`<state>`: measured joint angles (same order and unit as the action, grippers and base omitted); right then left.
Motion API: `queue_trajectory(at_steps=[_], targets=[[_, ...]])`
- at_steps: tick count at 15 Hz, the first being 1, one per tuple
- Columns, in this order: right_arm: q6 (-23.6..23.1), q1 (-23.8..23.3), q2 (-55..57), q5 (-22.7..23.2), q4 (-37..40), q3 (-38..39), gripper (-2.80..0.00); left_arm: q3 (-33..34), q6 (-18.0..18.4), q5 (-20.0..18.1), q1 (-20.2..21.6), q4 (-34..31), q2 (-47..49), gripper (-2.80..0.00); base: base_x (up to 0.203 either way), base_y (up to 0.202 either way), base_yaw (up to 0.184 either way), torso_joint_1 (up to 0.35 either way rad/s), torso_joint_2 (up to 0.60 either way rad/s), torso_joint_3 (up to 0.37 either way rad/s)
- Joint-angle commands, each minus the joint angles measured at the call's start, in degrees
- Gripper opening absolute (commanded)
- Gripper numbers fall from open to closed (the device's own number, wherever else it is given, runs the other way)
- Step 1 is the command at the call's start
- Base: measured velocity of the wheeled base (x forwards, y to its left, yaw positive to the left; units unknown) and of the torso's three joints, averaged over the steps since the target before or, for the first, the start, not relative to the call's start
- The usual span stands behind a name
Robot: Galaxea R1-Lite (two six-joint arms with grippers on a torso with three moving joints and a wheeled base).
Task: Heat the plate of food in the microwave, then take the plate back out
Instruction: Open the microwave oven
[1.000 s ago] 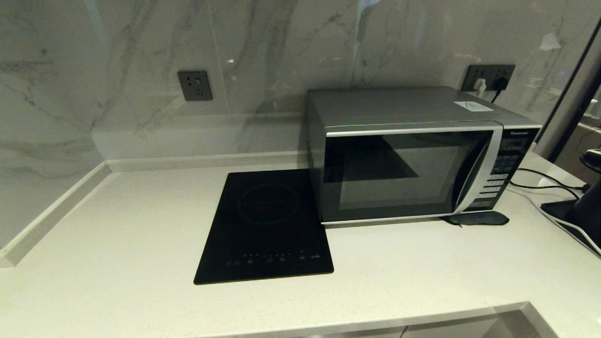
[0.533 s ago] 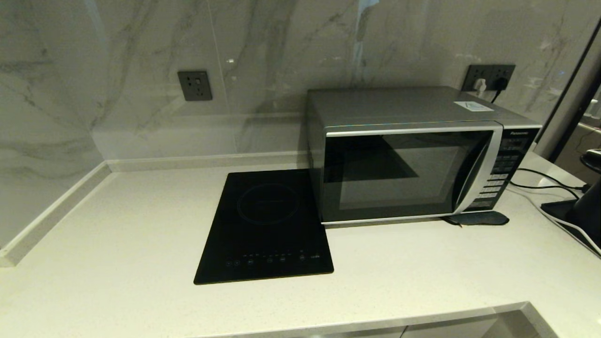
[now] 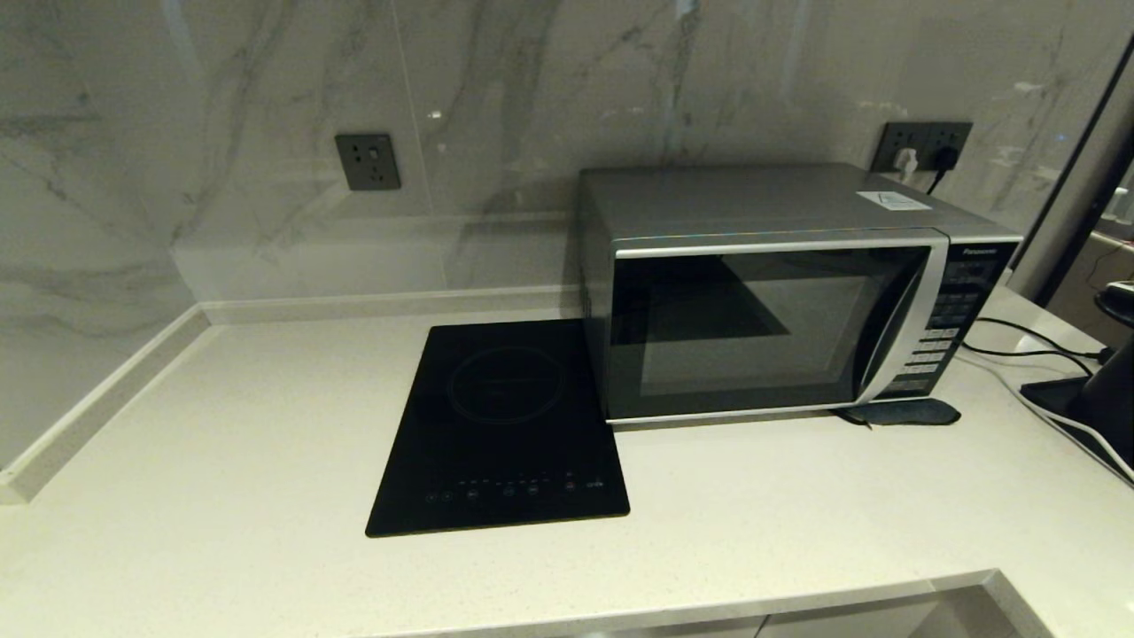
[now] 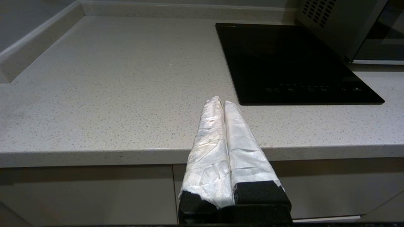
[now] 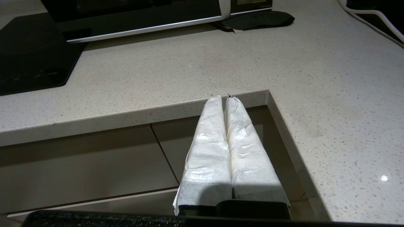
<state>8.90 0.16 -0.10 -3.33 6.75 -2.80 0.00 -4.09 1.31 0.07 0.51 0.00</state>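
The silver microwave (image 3: pixel 780 292) stands at the back right of the counter with its dark glass door closed. A corner of the microwave (image 4: pixel 344 28) shows in the left wrist view, and its lower door edge (image 5: pixel 142 19) in the right wrist view. The plate of food is out of view. My left gripper (image 4: pixel 221 101) hangs shut and empty just over the counter's front edge, short of the cooktop. My right gripper (image 5: pixel 223 98) is shut and empty below the counter's front edge, near its inner corner. Neither arm shows in the head view.
A flat black induction cooktop (image 3: pixel 500 425) lies left of the microwave. A dark pad (image 3: pixel 904 412) lies under the microwave's front right corner. Cables (image 3: pixel 1028 350) and a black stand (image 3: pixel 1090 399) sit at the far right. Cabinet fronts (image 5: pixel 85 164) run below the counter.
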Motion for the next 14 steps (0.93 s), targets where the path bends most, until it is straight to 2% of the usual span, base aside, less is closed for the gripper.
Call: queue_trajectory(at_steps=[1,14], targets=[[0.07,0.02,0.10,-0.01,0.02,-0.01,-2.80,0.00,-0.04,0.01,0.01,0.02,0.09,-2.80,0.000,0.000,0.000,0.000,0.00,0.000],[0.07,0.02,0.10,-0.01,0.02,-0.01,-2.80,0.00,-0.04,0.01,0.01,0.02,0.09,-2.80,0.000,0.000,0.000,0.000,0.00,0.000]])
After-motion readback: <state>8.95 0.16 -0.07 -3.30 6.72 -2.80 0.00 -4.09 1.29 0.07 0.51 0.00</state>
